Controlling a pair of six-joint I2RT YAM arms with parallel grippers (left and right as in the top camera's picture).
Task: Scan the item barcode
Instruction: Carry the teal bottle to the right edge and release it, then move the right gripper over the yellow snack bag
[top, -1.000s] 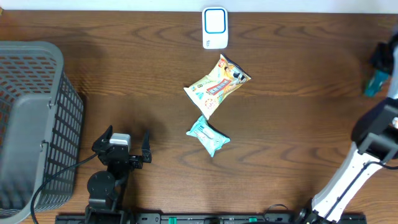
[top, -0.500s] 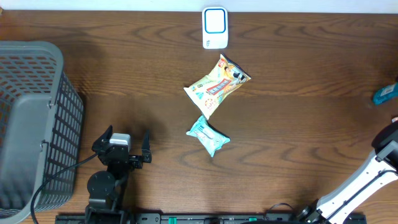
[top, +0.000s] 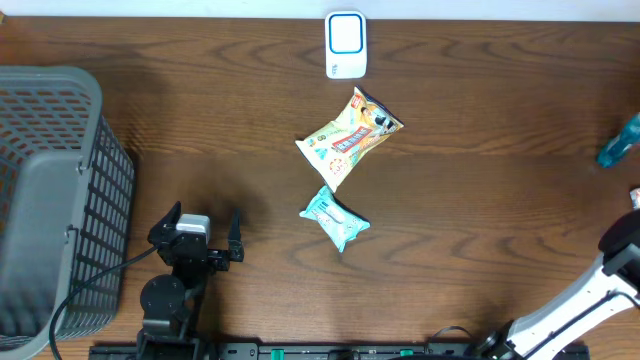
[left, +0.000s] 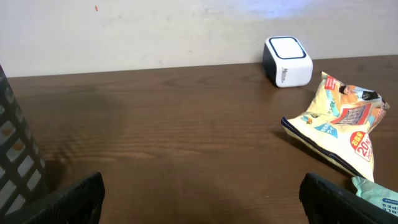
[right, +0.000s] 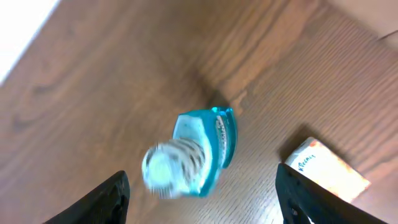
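— Hands open or shut?
— Both open: the left hand holds nothing, the right hand hangs over the teal plastic bottle, at the right edge of the brown wooden table, far from the white square scanner.

A big grey plastic basket with holes in its sides sits at the left end of the dark brown wooden table. A white wall stands behind the table.
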